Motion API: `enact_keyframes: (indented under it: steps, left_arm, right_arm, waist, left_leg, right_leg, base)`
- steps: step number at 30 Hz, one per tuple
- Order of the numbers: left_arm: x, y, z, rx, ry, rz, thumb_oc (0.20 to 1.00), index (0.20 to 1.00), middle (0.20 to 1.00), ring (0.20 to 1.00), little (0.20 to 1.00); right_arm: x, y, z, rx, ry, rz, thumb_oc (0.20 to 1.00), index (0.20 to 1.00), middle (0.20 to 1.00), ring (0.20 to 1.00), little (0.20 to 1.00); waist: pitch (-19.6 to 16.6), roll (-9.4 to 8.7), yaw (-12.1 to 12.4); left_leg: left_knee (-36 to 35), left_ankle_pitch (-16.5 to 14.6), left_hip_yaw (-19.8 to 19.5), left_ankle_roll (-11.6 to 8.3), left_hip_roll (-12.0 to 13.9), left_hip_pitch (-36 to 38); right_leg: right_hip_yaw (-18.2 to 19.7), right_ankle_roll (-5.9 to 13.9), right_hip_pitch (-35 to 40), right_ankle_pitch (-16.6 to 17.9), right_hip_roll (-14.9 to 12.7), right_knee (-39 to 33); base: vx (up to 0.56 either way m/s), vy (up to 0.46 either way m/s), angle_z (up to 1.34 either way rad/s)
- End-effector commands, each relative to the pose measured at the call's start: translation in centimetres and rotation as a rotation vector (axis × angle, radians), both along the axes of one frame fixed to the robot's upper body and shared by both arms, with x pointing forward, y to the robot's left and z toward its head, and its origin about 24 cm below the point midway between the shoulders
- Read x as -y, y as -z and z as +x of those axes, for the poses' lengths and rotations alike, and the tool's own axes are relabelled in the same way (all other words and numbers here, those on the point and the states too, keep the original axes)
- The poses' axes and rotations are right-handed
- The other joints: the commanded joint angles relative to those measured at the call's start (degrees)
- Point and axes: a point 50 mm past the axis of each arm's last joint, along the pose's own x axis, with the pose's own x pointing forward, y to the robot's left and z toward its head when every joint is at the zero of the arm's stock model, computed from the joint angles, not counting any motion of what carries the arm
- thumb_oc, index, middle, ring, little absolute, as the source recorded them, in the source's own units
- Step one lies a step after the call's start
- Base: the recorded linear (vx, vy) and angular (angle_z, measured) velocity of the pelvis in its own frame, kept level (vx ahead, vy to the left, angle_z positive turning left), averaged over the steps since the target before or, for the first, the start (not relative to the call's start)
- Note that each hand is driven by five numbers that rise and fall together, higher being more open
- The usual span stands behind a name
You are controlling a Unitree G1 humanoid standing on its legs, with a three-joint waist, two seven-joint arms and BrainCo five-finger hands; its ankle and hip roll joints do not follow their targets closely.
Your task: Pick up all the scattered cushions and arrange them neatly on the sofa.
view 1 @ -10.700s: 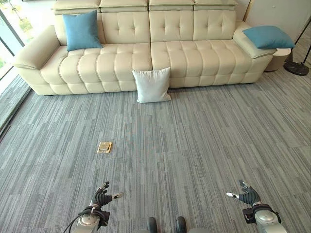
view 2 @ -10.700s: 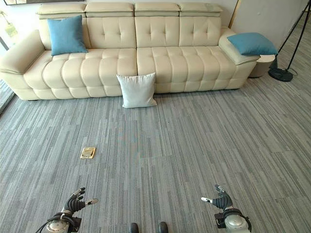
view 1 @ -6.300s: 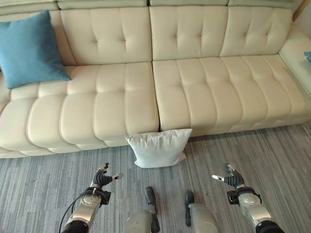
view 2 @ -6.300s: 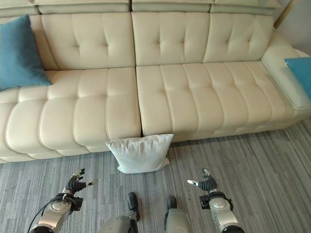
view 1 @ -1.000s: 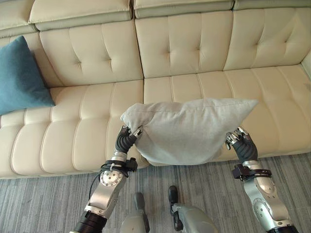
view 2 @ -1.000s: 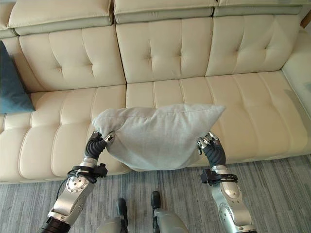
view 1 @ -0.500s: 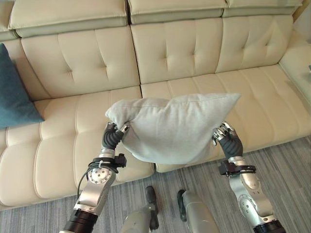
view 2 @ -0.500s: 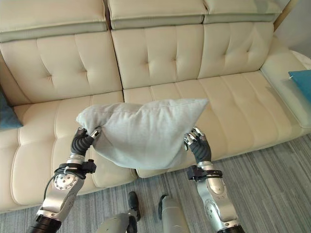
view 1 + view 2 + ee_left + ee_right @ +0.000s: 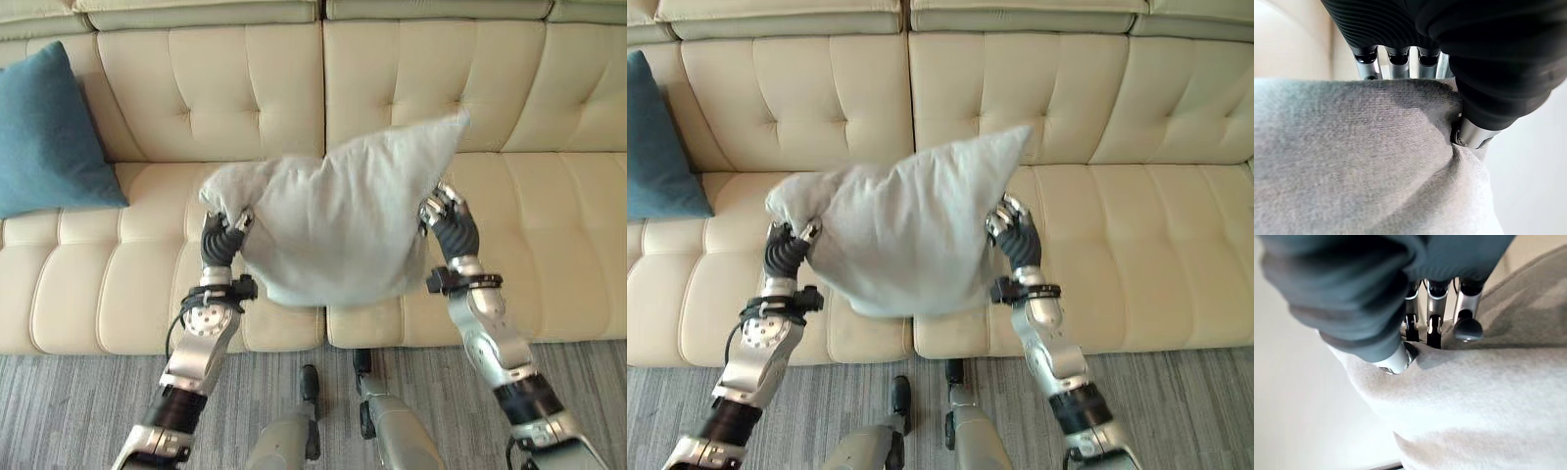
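Cushion handling over a sofa. Both hands hold one pale grey cushion (image 9: 333, 220) in the air above the seat of the cream sofa (image 9: 549, 225), roughly at the picture's centre in the head views. The cushion is tilted: its corner at 1 o'clock points up against the tufted backrest, and its lower edge hangs over the front of the seat.

The left hand (image 9: 221, 238) grips the cushion's corner at 9 o'clock. In the left wrist view its fingers (image 9: 1396, 68) lie behind the fabric and its thumb presses into the front, so the cloth is pinched between them. The right hand (image 9: 449, 223) grips the edge at 3 o'clock; in the right wrist view its fingers (image 9: 1432, 316) curl onto the cloth, with the thumb bearing on it from the near side.

A blue cushion (image 9: 51, 132) leans upright against the backrest at 10 o'clock, well apart from the grey one. Grey striped carpet (image 9: 69, 411) runs along the sofa's front at 6 o'clock.
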Motion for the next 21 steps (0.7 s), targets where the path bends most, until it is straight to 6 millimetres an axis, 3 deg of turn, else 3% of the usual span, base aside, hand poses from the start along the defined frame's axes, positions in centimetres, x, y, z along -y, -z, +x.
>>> enact_keyframes:
  steps: [1, 6, 9, 13, 16, 17, 18, 21]
  left_arm:
    - [5.1, -7.2, 0.4, 0.352, 0.184, 0.101, 0.2, 0.2, 0.2, 0.2, 0.2]
    - [6.4, -13.6, 3.0, 0.496, 0.127, 0.23, 0.2, 0.2, 0.2, 0.2, 0.2]
    - [6.2, -16.2, 4.2, 0.522, 0.054, 0.292, 0.2, 0.2, 0.2, 0.2, 0.2]
    - [5.6, -17.3, 5.3, 0.489, 0.015, 0.304, 0.2, 0.2, 0.2, 0.2, 0.2]
    - [5.1, -16.9, 5.9, 0.444, 0.005, 0.262, 0.2, 0.2, 0.2, 0.2, 0.2]
    - [4.6, -16.2, 6.1, 0.408, -0.002, 0.205, 0.79, 0.79, 0.79, 0.79, 0.79]
    - [4.6, -16.2, 6.1, 0.408, -0.002, 0.204, 1.0, 1.0, 1.0, 1.0, 1.0]
    - [3.8, -15.4, 6.8, 0.348, -0.034, 0.17, 1.0, 1.0, 1.0, 1.0, 1.0]
  right_arm:
    - [-5.2, -5.0, -0.8, 0.258, -0.173, 0.091, 0.2, 0.2, 0.2, 0.2, 0.2]
    - [-6.4, -10.5, 1.9, 0.36, -0.109, 0.061, 0.2, 0.2, 0.2, 0.2, 0.2]
    - [-6.2, -13.0, 3.1, 0.386, -0.042, 0.034, 0.2, 0.2, 0.2, 0.2, 0.2]
    - [-4.3, -14.9, 4.9, 0.362, 0.061, -0.004, 0.2, 0.2, 0.2, 0.2, 0.2]
    - [-2.8, -15.1, 5.8, 0.32, 0.132, -0.043, 0.2, 0.2, 0.2, 0.2, 0.2]
    - [-2.3, -14.9, 6.2, 0.292, 0.165, -0.07, 0.787, 0.787, 0.787, 0.787, 0.787]
    - [-2.3, -14.9, 6.2, 0.292, 0.166, -0.071, 1.0, 1.0, 1.0, 1.0, 1.0]
    - [-2.0, -14.9, 6.6, 0.267, 0.194, -0.109, 1.0, 1.0, 1.0, 1.0, 1.0]
  waist:
    - [-5.2, 0.2, 0.15]
    - [-3.62, 1.39, 0.69]
    - [-2.92, 2.41, 1.17]
    - [-2.04, 3.1, 1.75]
    - [-0.73, 3.68, 2.1]
    - [0.22, 4.0, 2.31]
    - [0.2, 4.07, 2.29]
    - [1.2, 4.1, 2.27]
  left_leg:
    - [3.66, -8.83, 0.35, -2.35, 0.21, 1.77]
    - [3.6, -7.1, -0.63, -3.07, 0.1, -2.46]
    - [2.52, -6.01, -1.38, -3.53, 0.07, -4.12]
    - [1.21, -4.2, -2.35, -4.01, -0.37, -6.53]
    - [1.12, -3.47, -2.98, -4.32, -0.54, -7.82]
    - [1.31, -3.22, -3.34, -4.46, -0.66, -8.58]
    - [1.35, -3.22, -3.37, -4.47, -0.66, -8.64]
    - [1.0, -2.7, -3.56, -4.7, -0.6, -9.3]
  right_leg:
    - [1.59, 7.52, -1.36, -8.48, -2.09, 2.54]
    - [1.55, 7.56, -4.74, -7.63, -2.27, 2.54]
    - [1.49, 7.75, -6.2, -7.27, -2.1, 2.14]
    - [1.13, 7.98, -8.39, -6.29, -2.14, 1.22]
    - [0.93, 7.9, -9.37, -6.24, -2.05, 1.02]
    - [0.76, 7.83, -9.93, -6.28, -1.99, 0.96]
    - [0.74, 7.82, -9.97, -6.28, -1.99, 0.97]
    - [0.42, 7.76, -10.63, -6.31, -1.69, 0.94]
  base:
    - [-0.02, -0.063, 0.0]
    - [-0.02, -0.067, 0.07]
    - [-0.01, -0.067, 0.08]
    - [0.0, -0.062, 0.04]
    - [-0.01, -0.066, 0.06]
    - [-0.02, -0.039, 0.16]
    - [-0.02, -0.045, 0.15]
    - [-0.01, -0.025, 0.04]
